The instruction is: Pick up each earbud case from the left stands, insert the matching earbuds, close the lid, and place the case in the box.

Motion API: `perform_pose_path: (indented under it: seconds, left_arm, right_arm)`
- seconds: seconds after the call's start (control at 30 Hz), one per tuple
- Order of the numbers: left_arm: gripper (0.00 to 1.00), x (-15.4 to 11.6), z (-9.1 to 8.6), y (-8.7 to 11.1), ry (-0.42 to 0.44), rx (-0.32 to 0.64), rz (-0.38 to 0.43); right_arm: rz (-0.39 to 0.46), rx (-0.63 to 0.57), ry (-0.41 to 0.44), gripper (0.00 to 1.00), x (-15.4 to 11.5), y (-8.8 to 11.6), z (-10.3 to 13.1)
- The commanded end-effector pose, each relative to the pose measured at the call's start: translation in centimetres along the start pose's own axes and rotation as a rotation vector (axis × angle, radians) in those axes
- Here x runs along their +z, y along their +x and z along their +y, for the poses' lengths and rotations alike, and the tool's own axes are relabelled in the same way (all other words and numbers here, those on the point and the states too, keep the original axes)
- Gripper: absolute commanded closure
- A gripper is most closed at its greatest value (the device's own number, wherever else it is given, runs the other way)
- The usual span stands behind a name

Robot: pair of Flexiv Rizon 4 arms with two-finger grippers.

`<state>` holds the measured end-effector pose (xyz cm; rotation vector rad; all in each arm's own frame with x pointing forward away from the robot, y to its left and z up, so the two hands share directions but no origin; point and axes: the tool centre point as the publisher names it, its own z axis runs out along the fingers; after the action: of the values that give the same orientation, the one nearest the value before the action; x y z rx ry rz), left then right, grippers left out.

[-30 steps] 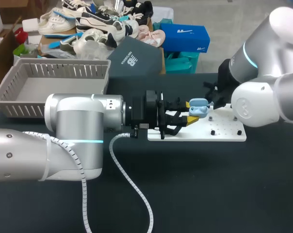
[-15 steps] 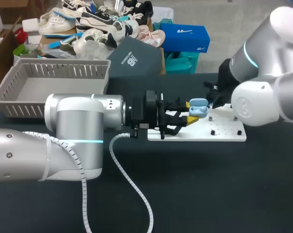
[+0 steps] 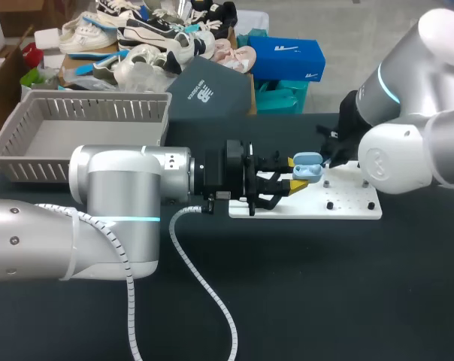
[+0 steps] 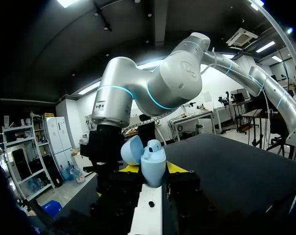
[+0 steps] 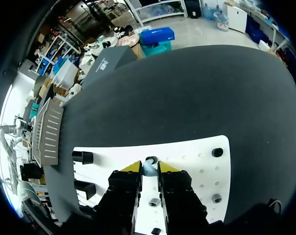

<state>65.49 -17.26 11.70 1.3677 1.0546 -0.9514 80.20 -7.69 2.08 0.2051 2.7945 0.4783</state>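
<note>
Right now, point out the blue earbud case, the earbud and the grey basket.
blue earbud case (image 4: pixel 153 171): left wrist view, on its lower shell.
earbud (image 5: pixel 148 169): right wrist view, on its rounded blue body.
grey basket (image 3: pixel 99 110): head view, on its slatted far wall.

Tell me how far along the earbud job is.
Done: the case is held, lid open, in the left gripper. In hand: the right gripper pinches an earbud at the white board. Left: seating it, closing the lid, boxing; the basket shows no case.
</note>
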Motion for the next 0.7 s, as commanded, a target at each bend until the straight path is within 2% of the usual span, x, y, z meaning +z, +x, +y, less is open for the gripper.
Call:
perform_pose_path:
  seconds: [0.03, 0.43, 0.7]
  left_arm:
    - [1.0, 0.0, -0.1, 0.1, -0.003, 0.001, -0.002]
    - [1.0, 0.0, -0.1, 0.1, -0.003, 0.001, -0.002]
    - [1.0, 0.0, -0.1, 0.1, -0.003, 0.001, -0.002]
  right_arm:
    - [-0.001, 0.004, 0.004, 1.0, -0.1, 0.0, 0.0]
    - [-0.024, -0.004, -0.007, 1.0, -1.7, 0.9, 0.2]
    - [-0.072, -0.04, 0.014, 1.0, -4.1, 2.0, -0.3]
